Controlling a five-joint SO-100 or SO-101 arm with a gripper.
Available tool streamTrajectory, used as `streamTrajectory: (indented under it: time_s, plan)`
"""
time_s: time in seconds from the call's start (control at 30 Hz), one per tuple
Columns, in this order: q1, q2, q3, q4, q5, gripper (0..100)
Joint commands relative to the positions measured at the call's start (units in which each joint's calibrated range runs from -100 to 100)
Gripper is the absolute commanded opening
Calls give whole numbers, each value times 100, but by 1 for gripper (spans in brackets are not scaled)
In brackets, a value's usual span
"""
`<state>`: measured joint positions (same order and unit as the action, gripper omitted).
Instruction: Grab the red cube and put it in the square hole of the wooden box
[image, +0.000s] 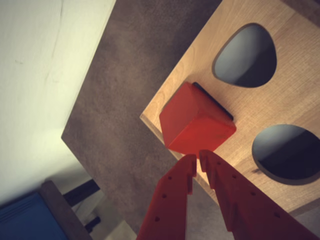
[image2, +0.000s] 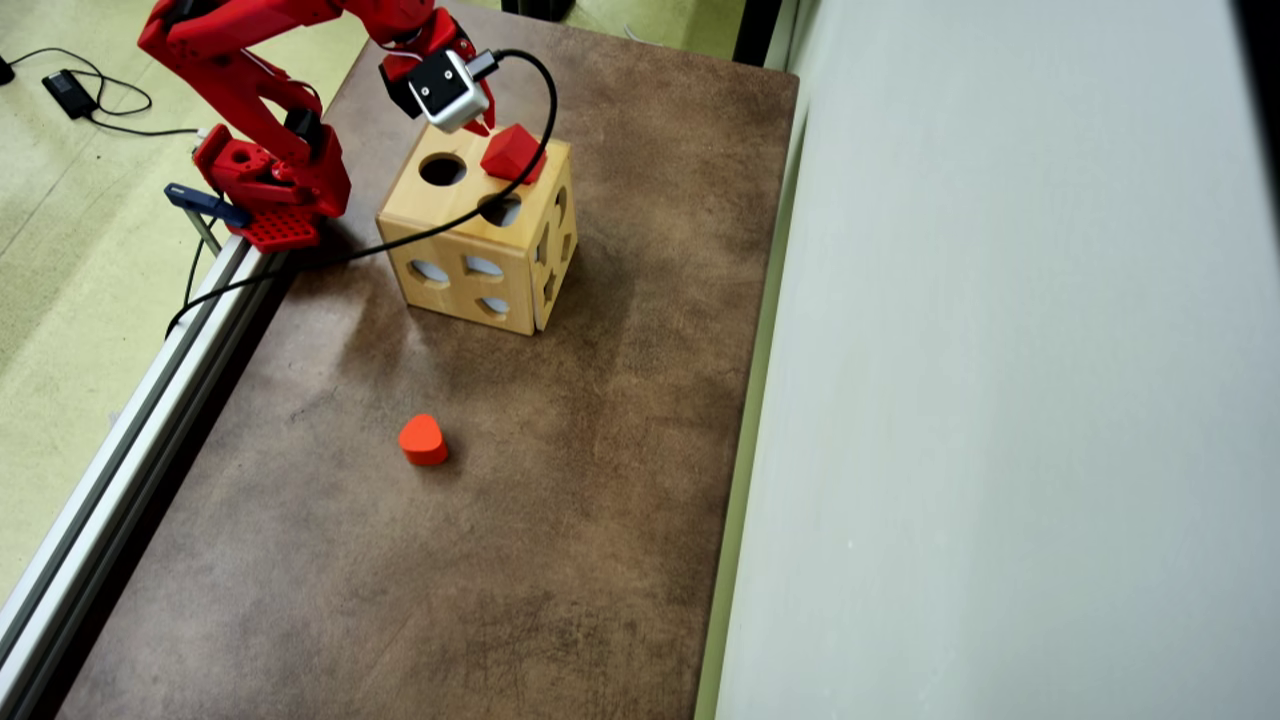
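Red tool (image: 199, 156) sitting nearly clenched with fingertips just short of the red cube (image: 196, 120), gripping nothing, cube lying tilted over a dark square hole on the wooden box (image: 280, 107) top, red heart block (image2: 423, 440) resting apart on the brown bench (image2: 560, 520)

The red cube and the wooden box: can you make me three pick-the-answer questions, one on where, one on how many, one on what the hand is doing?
1. Where is the red cube?
A. on the wooden box
B. on the floor
C. under the table

2. How many red blocks show in the overhead view?
A. five
B. two
C. none

3. The hand is:
A. gripping the cube
B. lying flat on the table
C. nearly shut just beside the cube

Answers: 1 A, it sits tilted over a dark hole; 2 B, the cube plus the heart block; 3 C, tips together, cube outside them.
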<state>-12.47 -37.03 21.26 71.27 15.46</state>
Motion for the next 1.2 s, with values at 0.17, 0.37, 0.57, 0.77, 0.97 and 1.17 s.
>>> streamTrajectory:
  time_s: [0.17, 0.37, 0.57, 0.77, 0.97, 1.17]
  plan:
    - [51, -539, -123, -818, -166, 2]
    - [58, -454, -33, -1308, -474, 2]
    - [58, -224, 718, -1582, -571, 2]
    - [58, -29, 1908, -2507, -518, 2]
    - [36, -173, 2498, -2434, -493, 2]
    - [43, -1261, 2775, -2233, -322, 2]
